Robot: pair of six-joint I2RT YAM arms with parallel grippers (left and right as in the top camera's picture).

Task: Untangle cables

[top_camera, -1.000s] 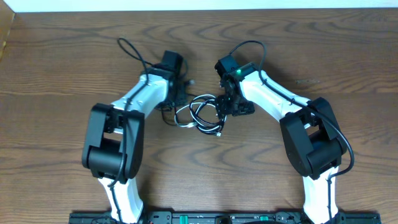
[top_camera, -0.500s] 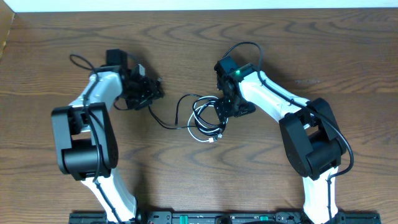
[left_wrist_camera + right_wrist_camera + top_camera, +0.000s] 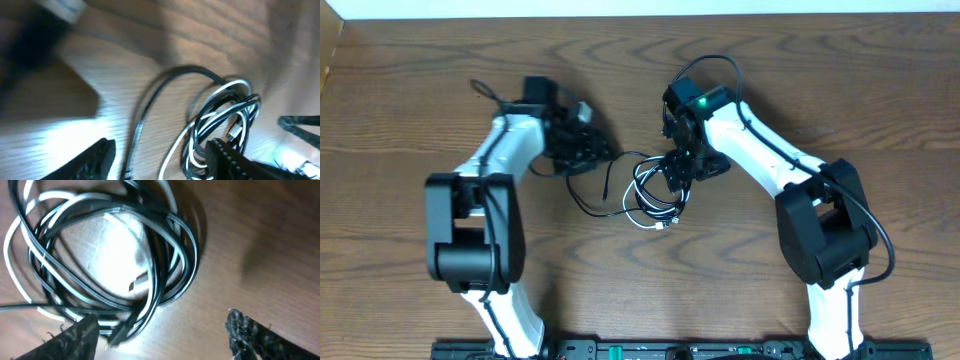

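Observation:
The black cable [image 3: 588, 207] and the white cable [image 3: 642, 218] lie coiled together in one bundle on the wooden table [image 3: 740, 250]. A loose black strand runs out of the bundle to the left. My left gripper [image 3: 596, 153] is open just left of the bundle. In the left wrist view the black strand [image 3: 150, 100] and a white loop [image 3: 176, 150] pass between its open fingers [image 3: 160, 162]. My right gripper [image 3: 678, 170] is open over the bundle's upper right edge. In the right wrist view the coil [image 3: 100, 255] lies just ahead of its fingers [image 3: 165, 335], and a small plug [image 3: 140, 282] shows inside it.
Thick black robot wires loop above each wrist [image 3: 705, 68]. A pale wall edge [image 3: 640, 8] runs along the far side of the table.
My left arm swung out to the left, drawing a black strand out of the bundle, then came back right toward it. My right gripper stayed at the bundle, shifting slightly.

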